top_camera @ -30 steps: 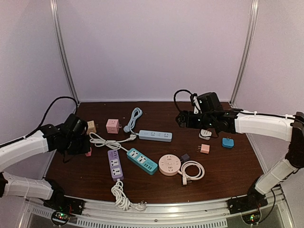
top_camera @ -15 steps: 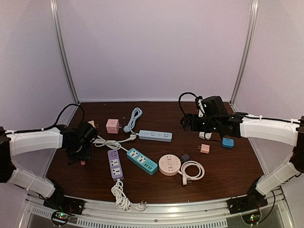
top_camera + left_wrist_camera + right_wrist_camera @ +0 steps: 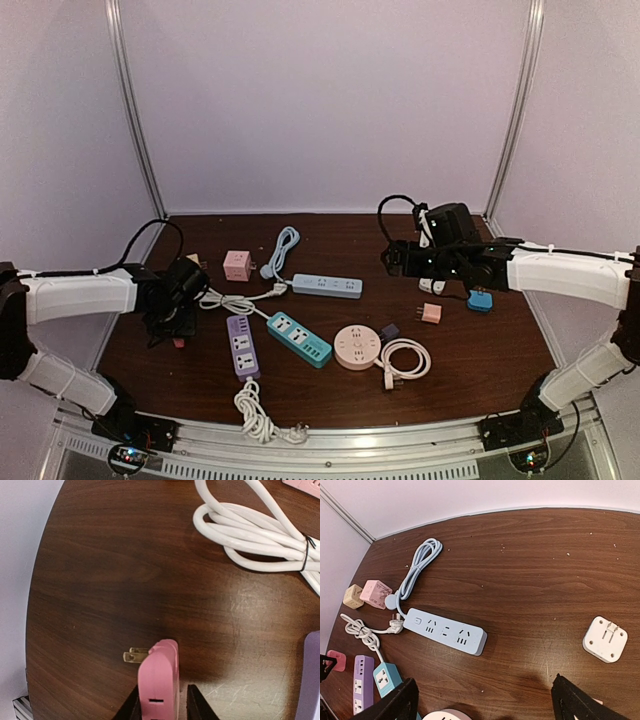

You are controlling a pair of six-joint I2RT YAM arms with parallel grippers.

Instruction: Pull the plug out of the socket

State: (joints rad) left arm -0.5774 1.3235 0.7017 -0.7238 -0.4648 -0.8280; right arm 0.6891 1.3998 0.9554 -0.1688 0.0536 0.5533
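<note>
the pink plug (image 3: 159,680) is low at the left side of the tabletop (image 3: 110,580), and the left claw (image 3: 165,707) is opening around it, only at one end. i think it can twist or slip as the claw lets go. then the bare brass prongs (image 3: 134,656) may scratch the wood, and the white cable (image 3: 250,535) nearby may catch. the left arm reaches low, with the wrist bent down. the right claw (image 3: 487,700) hangs wide open at the far right, holding nothing.
</note>
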